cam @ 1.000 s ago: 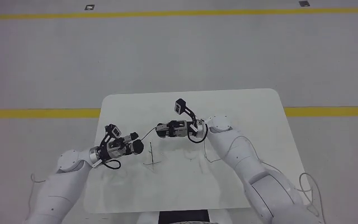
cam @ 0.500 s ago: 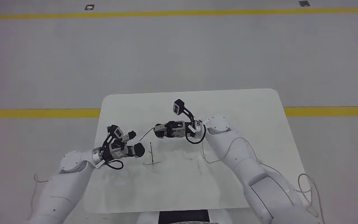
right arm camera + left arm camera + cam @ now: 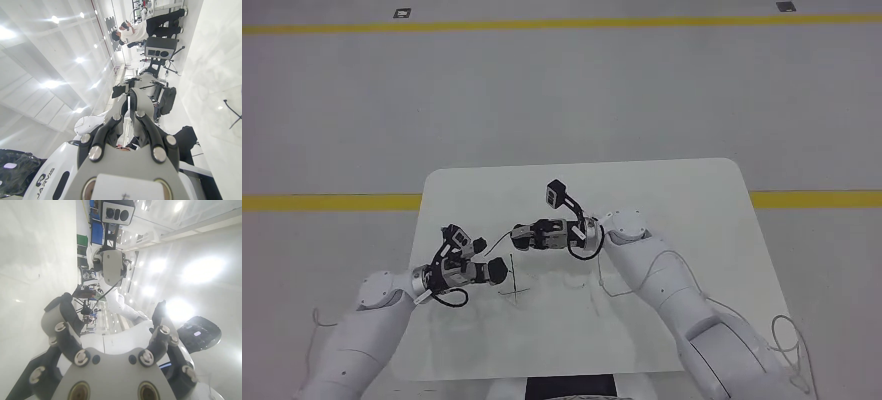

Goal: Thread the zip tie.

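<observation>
My right gripper (image 3: pixel 515 237) hangs over the middle of the white table (image 3: pixel 692 200), shut on a thin dark zip tie (image 3: pixel 500 240). In the left wrist view the right gripper (image 3: pixel 112 270) faces me and the zip tie (image 3: pixel 109 289) slants down from it. The tie's free end lies between the spread fingers (image 3: pixel 65 307) of my left gripper (image 3: pixel 113 308), which is open. From above, the left gripper (image 3: pixel 496 268) sits just left of and below the right one. The right wrist view shows its own gripper (image 3: pixel 130 91) closed, with the left gripper's black finger (image 3: pixel 167 100) beyond it.
Two more black zip ties (image 3: pixel 514 282) lie crossed on the table under the grippers, and the right wrist view catches these zip ties (image 3: pixel 232 113) too. Bare tabletop spreads to the right and towards the far edge.
My left gripper has moved right, closer to the right gripper. The right gripper has shifted slightly left with the zip tie still in it.
</observation>
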Controlling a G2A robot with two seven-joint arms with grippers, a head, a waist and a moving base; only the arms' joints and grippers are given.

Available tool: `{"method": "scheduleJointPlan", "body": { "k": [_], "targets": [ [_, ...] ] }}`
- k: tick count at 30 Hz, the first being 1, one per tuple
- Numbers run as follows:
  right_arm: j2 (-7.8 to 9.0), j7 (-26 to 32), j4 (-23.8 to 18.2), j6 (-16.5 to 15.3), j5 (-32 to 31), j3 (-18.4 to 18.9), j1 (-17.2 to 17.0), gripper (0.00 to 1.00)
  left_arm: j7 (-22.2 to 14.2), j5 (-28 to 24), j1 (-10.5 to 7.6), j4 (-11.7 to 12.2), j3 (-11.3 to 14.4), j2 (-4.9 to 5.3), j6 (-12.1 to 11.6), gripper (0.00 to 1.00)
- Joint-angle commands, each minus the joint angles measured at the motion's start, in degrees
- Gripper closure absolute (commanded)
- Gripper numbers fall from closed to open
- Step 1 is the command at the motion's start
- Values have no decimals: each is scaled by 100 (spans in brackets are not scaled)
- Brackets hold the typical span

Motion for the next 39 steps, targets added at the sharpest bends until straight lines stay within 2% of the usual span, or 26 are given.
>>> {"method": "scheduleJointPlan", "body": {
  "k": [1,2,4,5,7,8,9,14,16,20,22,28,39],
  "targets": [
    [9,-130,-169,77,-47,-35,-97,100,108,-6,6,-45,32,-5,46,0],
    [17,-134,-235,116,-53,-42,-130,100,107,-42,9,-51,46,-9,62,12],
    [37,-136,-355,180,-78,-56,-181,100,132,-94,-5,-32,66,-16,54,18],
    [46,-131,-395,205,-90,-62,-195,100,136,-101,-14,-21,77,-18,53,35],
    [67,-142,-463,260,-134,-73,-214,100,149,-115,-39,9,91,-22,38,51],
    [74,-139,-490,282,-145,-79,-222,100,166,-117,-51,25,86,-22,16,53],
    [83,-143,-509,304,-175,-88,-225,100,179,-117,-59,37,84,-22,-3,59],
    [136,-258,-576,368,-508,-174,-223,100,322,-49,-105,120,61,-15,-62,71],
    [145,-336,-604,410,-608,-227,-231,100,343,-60,-123,138,70,-17,-59,81],
    [160,-409,-649,447,-666,-275,-234,100,379,-3,-148,157,78,-12,-64,85],
    [168,-420,-667,445,-671,-289,-236,100,429,108,-162,151,87,-6,-90,77],
    [191,-412,-709,439,-651,-335,-236,100,514,183,-154,102,115,-2,-115,74],
    [218,-453,-661,470,-591,-415,-200,100,535,174,-170,117,132,8,-117,84]
  ]
}}
